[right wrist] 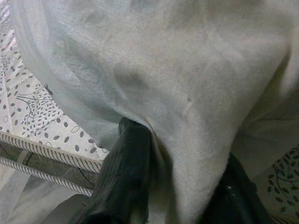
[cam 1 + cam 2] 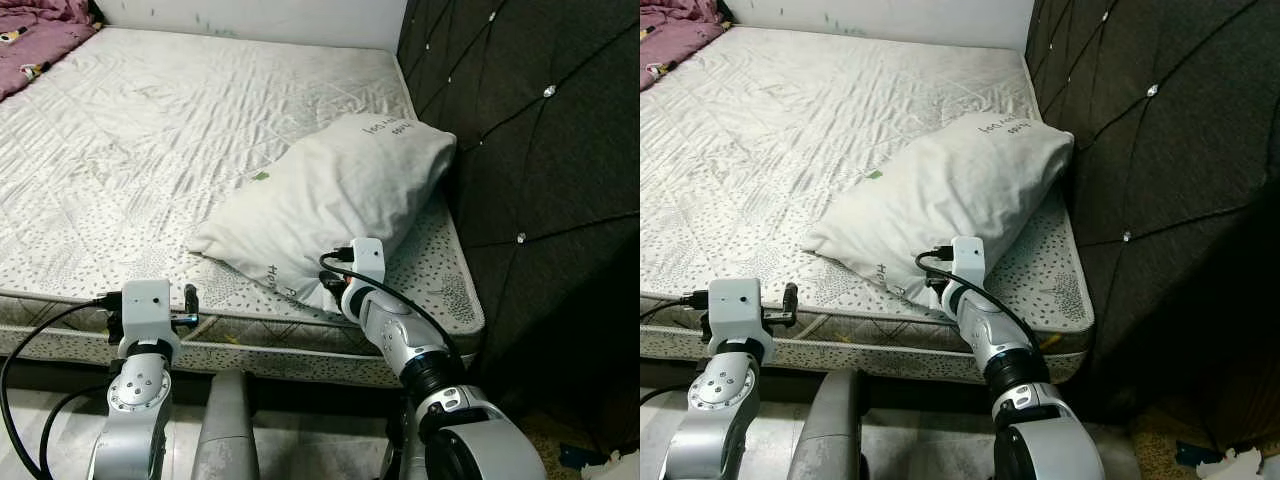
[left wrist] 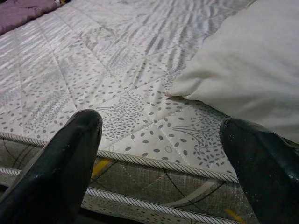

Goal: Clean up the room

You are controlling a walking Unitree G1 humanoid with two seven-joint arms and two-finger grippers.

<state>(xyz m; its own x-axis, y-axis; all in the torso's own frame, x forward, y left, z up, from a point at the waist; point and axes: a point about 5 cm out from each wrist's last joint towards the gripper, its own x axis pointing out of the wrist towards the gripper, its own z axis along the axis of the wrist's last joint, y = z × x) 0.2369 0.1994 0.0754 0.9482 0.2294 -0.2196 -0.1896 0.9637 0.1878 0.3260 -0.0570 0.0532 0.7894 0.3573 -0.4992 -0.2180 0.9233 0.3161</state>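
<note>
At the bed's (image 2: 150, 180) near edge, the right gripper (image 1: 177, 186) has its jaws clenched on the pillow's (image 2: 340, 195) lower corner; the left gripper (image 3: 161, 154) hovers alongside, jaws spread wide, holding nothing.

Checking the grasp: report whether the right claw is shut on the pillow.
Shut on the pillow: the right claw's fingers pinch a fold of its fabric.

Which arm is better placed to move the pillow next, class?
The right. The right gripper already has pillow fabric bunched between its fingers at the near edge, while the left gripper hangs open off the mattress edge, apart from it.
</note>
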